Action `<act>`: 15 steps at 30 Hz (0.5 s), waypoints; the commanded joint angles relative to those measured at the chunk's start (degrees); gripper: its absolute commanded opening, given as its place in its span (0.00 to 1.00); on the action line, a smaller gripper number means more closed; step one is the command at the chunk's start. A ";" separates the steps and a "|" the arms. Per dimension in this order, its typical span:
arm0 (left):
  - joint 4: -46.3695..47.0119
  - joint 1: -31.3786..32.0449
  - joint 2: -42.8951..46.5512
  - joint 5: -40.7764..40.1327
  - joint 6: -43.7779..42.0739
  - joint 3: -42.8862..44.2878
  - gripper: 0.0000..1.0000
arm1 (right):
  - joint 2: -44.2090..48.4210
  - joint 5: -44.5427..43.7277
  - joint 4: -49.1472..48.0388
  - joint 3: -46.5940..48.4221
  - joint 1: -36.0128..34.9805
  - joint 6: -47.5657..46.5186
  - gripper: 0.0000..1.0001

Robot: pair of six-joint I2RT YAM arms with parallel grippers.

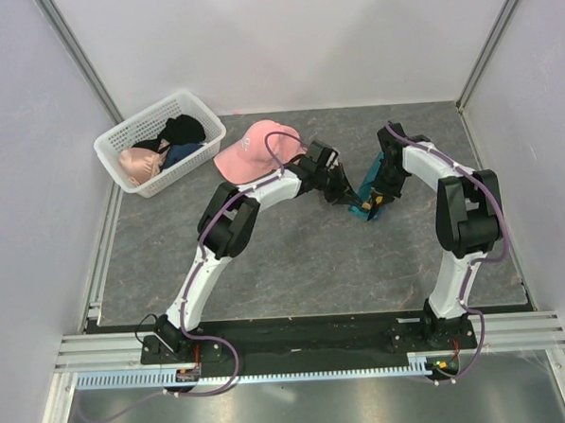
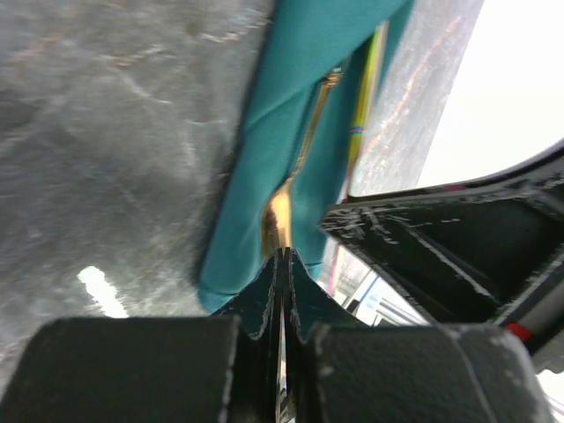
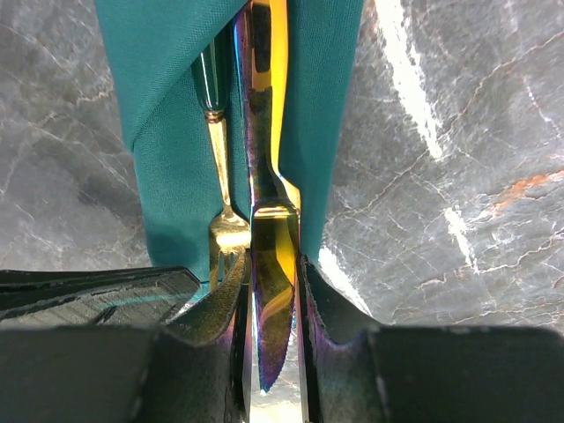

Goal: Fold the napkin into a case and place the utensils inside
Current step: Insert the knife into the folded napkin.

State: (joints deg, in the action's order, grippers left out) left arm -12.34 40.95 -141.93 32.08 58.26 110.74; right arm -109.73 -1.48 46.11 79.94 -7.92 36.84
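One teal case lies on the table, right of its centre, midway between the far and near edges. Three utensils sit in its fold: one fork, one purple-and-orange knife and one golden piece. The left gripper is clenched on the fork's gold head, and the right gripper grasps the iridescent blade. The handles vanish under the cloth. From above, the grippers cover most of the case. One pink cap and one white basket sit toward the far left corner.
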 commanded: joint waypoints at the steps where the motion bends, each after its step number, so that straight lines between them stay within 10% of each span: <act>1: -1.81 -0.43 -0.98 -0.17 0.28 1.15 0.02 | -1.18 -1.95 -1.37 3.29 0.01 1.66 0.00; 15: -4.97 -0.08 -3.62 -0.70 -2.54 2.46 0.02 | -3.73 -4.32 0.21 7.24 0.01 2.01 0.00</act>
State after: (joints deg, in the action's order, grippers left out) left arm -14.15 40.58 -143.65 32.47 58.17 111.24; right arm -113.19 -2.92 46.06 84.05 -7.92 38.24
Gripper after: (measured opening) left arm 0.025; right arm 0.265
